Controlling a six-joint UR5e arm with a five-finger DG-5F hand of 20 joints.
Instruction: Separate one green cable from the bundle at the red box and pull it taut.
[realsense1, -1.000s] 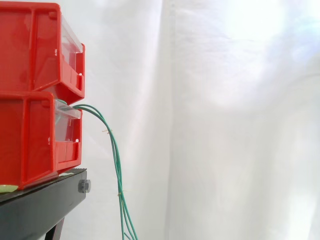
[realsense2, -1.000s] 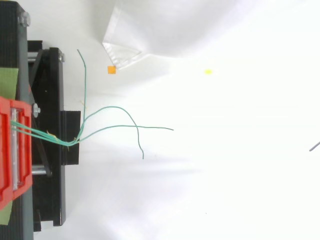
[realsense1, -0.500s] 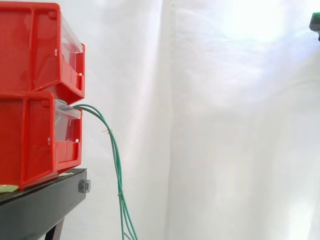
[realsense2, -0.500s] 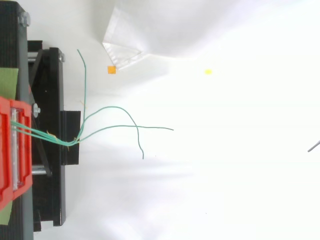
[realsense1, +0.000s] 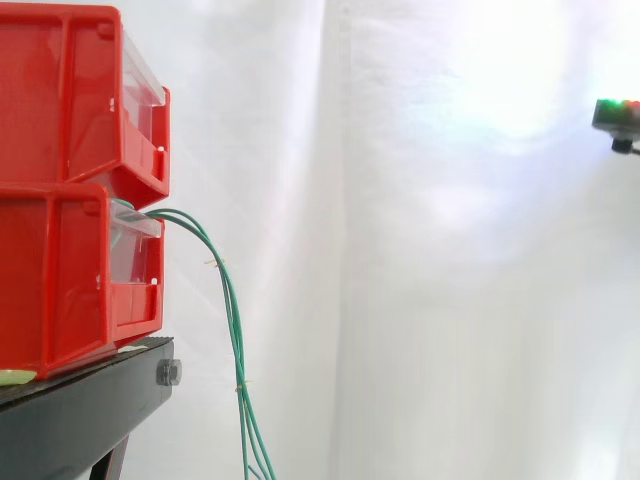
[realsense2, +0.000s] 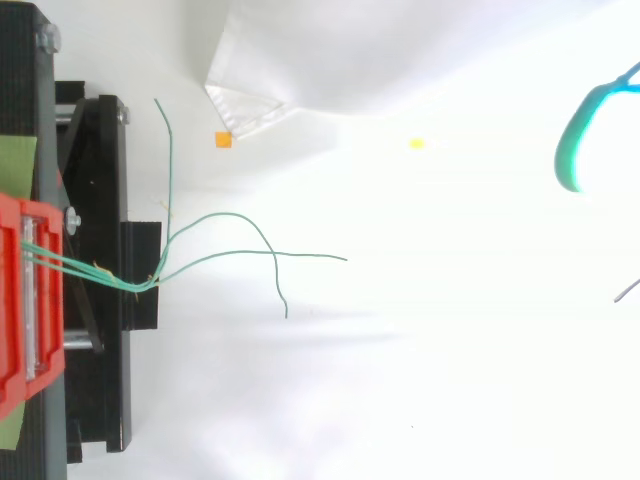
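Whether the hand's fingers are open or curled you cannot tell. A cyan-green glowing pad of the hand (realsense2: 572, 150) shows at the right edge of the top view, and a green-and-red lit tip (realsense1: 617, 113) sits high at the right edge of the side view, well apart from everything it has to work on. Reading from the left, you have two red boxes stacked on the black stand (realsense1: 85, 410). The green cables (realsense1: 233, 320) leave the front of the lower red box (realsense1: 55, 270), arch over and hang down just in front of the stand as one close bundle. From above, the bundle runs together off the box, then fans into three strands over the white ground. One (realsense2: 168, 160) turns toward the top of the view, one (realsense2: 300, 256) reaches furthest to the right, and one (realsense2: 279, 290) hooks down to a free end. Nothing is separated or held yet, so you should read this as the approach, with the whole task ahead. Your next move calls for bringing the hand leftward and down to the cables and choosing a spot where one strand stands off from its neighbours. Pinch that strand alone before drawing away from the box. Close to the box the strands look too tightly packed for a clean single pick.
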